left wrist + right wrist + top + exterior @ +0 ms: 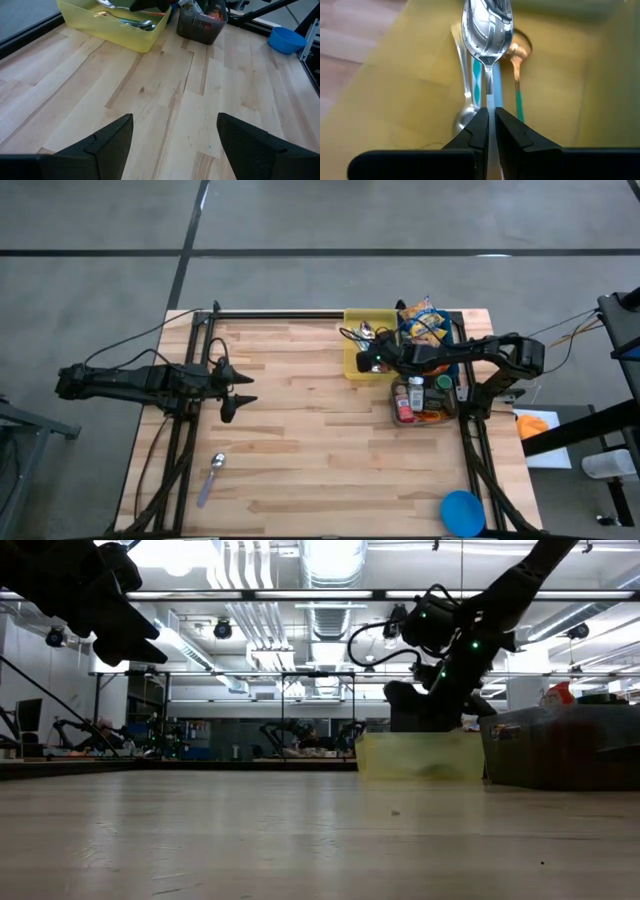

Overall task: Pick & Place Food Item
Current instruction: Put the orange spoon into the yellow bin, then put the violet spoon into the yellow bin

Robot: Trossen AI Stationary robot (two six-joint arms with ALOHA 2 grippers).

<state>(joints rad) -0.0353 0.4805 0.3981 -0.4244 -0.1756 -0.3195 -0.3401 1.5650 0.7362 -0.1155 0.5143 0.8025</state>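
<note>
Right gripper (490,125) pinches a silver spoon (487,27) over the yellow bin (353,352); lower it, let it drop in; left gripper (172,137) gapes empty.

table (300,440): pale wood planks, smooth | bin (395,100): translucent yellow plastic | spoon (487,25): glossy polished metal

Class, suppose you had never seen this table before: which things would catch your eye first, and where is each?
The right pincer, shut on a shiny silver metal spoon, hangs over the translucent yellow plastic bin at the table's far edge. Beside that bin, a dark plastic crate holds a bright yellow-and-blue snack bag. The left pincer waits open over bare wood, and a round blue plastic bowl sits at the near right corner.
</note>
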